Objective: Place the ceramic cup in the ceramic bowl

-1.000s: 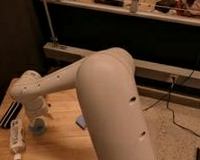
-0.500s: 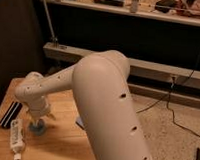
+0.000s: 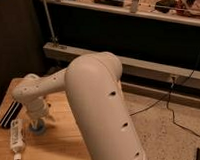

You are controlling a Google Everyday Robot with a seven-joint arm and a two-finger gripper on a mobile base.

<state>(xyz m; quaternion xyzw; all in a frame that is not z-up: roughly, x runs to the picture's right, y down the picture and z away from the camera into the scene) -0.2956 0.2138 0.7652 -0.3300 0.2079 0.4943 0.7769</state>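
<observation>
**Arm leans left, hand low on the one blue cup**

Since the earlier frame the thick upper link of the arm has swung a little to the left and now fills more of the middle of the scene. The hand has sunk slightly toward the counter. The ceramic cup sits at nearly the same spot as half a second ago.

By count there is one arm, one hand and one ceramic cup. The cup is light blue and stands on the counter at the near left, directly beneath the hand, with most of its rim showing. The hand comes down on it from above and seems to touch it. The hand is open and does not yet have hold of the cup.

Two other things are in view on the counter. One white oblong tube lies just left of the cup, nearer the front edge. One dark ribbed block lies a little farther back at the left edge, close beside the tube. Neither has shifted.

To the right, on the speckled floor, two black cables trail away from the far wall.
</observation>
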